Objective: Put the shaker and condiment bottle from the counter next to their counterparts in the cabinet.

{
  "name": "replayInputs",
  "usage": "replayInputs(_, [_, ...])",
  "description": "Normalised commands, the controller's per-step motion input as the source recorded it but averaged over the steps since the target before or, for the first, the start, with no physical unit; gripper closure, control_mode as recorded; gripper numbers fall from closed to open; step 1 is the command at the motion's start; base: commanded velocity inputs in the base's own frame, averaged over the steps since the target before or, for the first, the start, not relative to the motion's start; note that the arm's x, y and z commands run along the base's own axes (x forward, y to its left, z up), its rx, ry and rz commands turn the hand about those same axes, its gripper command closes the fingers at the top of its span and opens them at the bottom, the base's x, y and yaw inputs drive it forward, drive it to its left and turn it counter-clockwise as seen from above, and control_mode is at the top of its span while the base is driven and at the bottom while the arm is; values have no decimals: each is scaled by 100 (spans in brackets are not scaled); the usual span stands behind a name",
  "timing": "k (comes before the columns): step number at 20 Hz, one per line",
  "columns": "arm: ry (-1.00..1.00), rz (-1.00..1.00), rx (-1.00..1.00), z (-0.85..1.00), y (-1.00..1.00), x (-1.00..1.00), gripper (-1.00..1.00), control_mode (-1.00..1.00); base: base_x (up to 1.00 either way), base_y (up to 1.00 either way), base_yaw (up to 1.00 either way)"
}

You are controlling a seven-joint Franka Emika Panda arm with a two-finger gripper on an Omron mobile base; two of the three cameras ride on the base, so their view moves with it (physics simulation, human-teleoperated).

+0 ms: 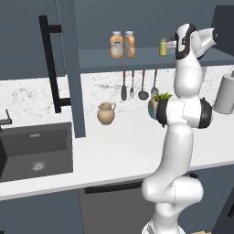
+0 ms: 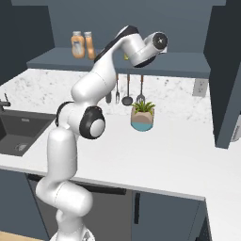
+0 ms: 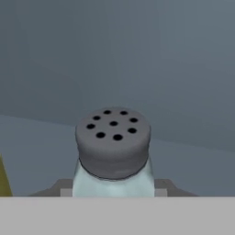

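The shaker [image 3: 113,147], a pale blue-grey jar with a dark grey perforated cap, sits between my gripper's [image 3: 113,190] fingers [image 3: 62,189] in the hand view. Its base is hidden. My gripper [image 1: 172,44] reaches onto the open shelf of the cabinet [image 1: 114,58], just right of the small yellow shaker [image 1: 163,47], whose edge [image 3: 3,179] shows at the hand view's left. Two near-identical orange condiment bottles [image 1: 117,45] [image 1: 130,44] stand side by side further left on the shelf, also seen as bottles [image 2: 77,44] [image 2: 88,44] from the right.
The cabinet door with its black bar handle [image 1: 50,64] hangs open at left. On the counter [image 1: 119,151] stand a tan jug [image 1: 106,113] and a potted plant [image 2: 142,116]. Utensils [image 1: 137,84] hang under the shelf. A dark sink [image 1: 36,151] lies at left.
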Motion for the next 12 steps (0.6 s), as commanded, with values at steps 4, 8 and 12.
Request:
replayInputs(4, [-3, 0, 0, -22, 0, 0, -100, -100, 0, 0, 0])
replayInputs(8, [-4, 0, 0, -19, 0, 0, -100, -100, 0, 0, 0])
replayInputs(12, [-4, 0, 0, -10, -3, 0, -100, -100, 0, 0, 0])
